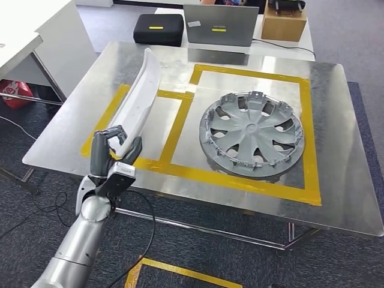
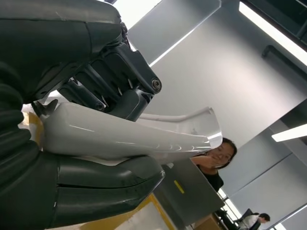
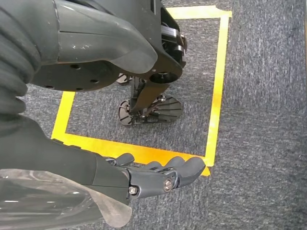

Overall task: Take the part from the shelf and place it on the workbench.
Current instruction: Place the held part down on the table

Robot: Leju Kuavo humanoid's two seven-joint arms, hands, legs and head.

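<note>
White trim part is gripped at its near end by the left hand, the far end raised and angled over the workbench's near-left area, above the small yellow-taped box. A grey wheel cover lies in the larger taped box, well apart. Laptop, black case and cardboard box sit beyond the far edge. Whether the part touches the surface cannot be told. In the left wrist view, fingers and thumb are seen clamped around the part; a person is visible behind. The right hand hangs over carpet, extended, holding nothing.

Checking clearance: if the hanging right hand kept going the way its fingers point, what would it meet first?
Probably the grey carpet, just past the yellow floor tape; the right hand seems to hang above them, though depth is unclear.
</note>
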